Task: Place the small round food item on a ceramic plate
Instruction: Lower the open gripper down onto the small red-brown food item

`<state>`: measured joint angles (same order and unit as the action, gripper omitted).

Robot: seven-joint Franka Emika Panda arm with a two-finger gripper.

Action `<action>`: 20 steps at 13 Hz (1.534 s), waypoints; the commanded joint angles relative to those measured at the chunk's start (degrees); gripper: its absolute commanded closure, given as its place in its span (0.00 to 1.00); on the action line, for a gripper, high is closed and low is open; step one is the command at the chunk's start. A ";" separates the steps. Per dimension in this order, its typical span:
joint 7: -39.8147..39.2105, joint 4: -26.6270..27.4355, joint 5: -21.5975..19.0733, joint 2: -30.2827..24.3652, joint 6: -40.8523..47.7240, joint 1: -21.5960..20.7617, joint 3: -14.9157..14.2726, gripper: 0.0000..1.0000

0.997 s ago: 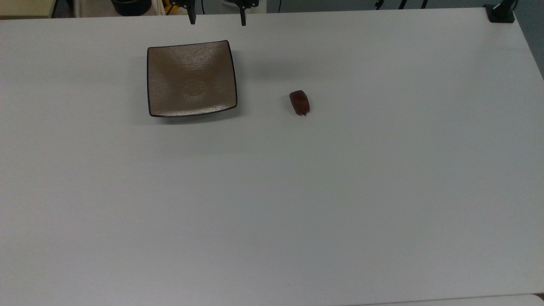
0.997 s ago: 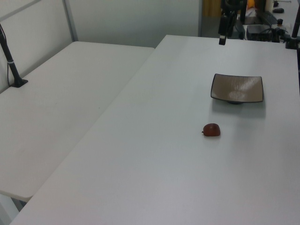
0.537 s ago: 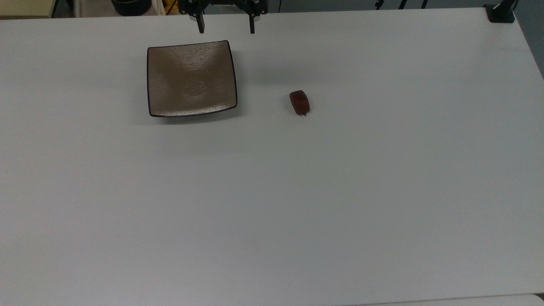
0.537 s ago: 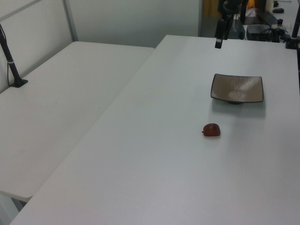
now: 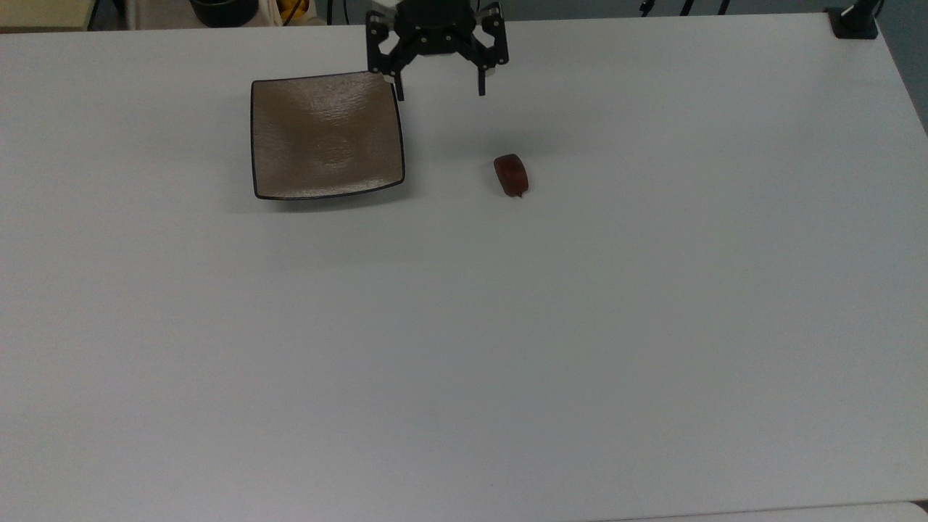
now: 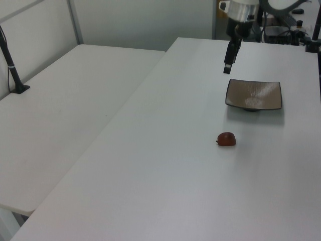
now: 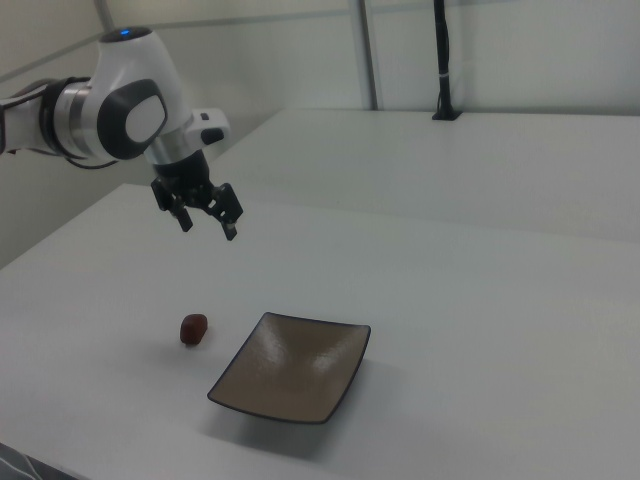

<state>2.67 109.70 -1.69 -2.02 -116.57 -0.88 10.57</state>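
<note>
Fingers (image 5: 399,90) spread wide apart, nothing between them; gripper (image 5: 438,93) hangs in the air above the desk (image 5: 464,326), well clear of the surface in the right view. In the top view one finger overlaps the plate's upper-right corner, the other sits to the top view's right of it.

We judge this the approach step: pick not yet begun. Food item (image 5: 511,175), a small dark red-brown lump w/ a paler tip, lies on the bare desk, apart from the square tan plate (image 5: 290,130) w/ black rim. It sits below and to the top view's right of the fingers, near but not under them.

Next move, as we read it: shift over the lump, descend, close across its narrow width.
</note>
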 commanded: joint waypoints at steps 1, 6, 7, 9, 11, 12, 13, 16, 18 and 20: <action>0.67 2.80 0.02 1.04 -4.53 -0.17 2.53 0.00; 1.02 4.12 0.54 7.01 -8.39 -4.65 2.79 0.00; 1.98 4.56 0.89 8.51 -9.10 -4.92 3.58 0.00; 2.25 4.65 2.91 10.97 -9.11 -5.01 4.11 0.00; 2.25 4.56 5.62 14.13 -9.20 -5.01 5.86 0.00; 3.03 4.48 7.82 16.06 -9.20 -5.09 6.13 0.00; 4.70 4.47 9.75 17.56 -9.20 -5.09 6.83 0.00; 7.00 4.47 13.98 20.03 -9.28 -5.36 7.54 0.14; 7.08 4.30 14.70 20.13 -9.20 -5.18 7.63 0.75; 7.35 3.86 14.70 20.04 -9.11 -5.10 7.63 0.91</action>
<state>8.34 113.74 11.90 18.40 -124.56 -5.90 18.09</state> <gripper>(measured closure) 0.476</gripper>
